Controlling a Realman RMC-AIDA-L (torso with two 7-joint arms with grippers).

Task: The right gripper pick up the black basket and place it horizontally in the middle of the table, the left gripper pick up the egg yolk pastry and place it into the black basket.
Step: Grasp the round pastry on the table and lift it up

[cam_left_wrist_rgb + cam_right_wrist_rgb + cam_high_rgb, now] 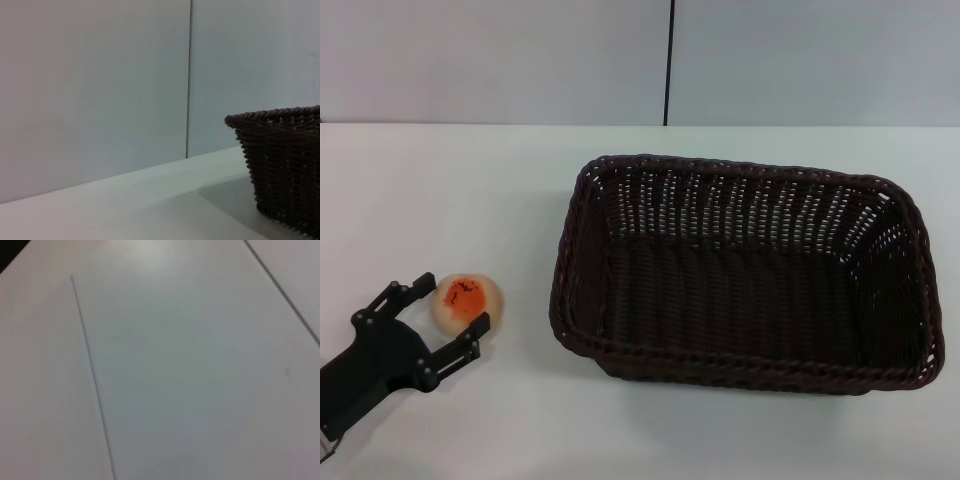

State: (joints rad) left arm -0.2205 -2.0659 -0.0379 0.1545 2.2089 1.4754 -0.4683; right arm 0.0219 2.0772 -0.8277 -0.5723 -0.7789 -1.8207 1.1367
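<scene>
Left of the black basket, left gripper fingers spread around the egg yolk pastry.

Soft, even overhead light is washing the white table, with the black basket casting only a faint shadow. A pale glare patch is showing in the right wrist view, which is looking slightly blurred.
</scene>
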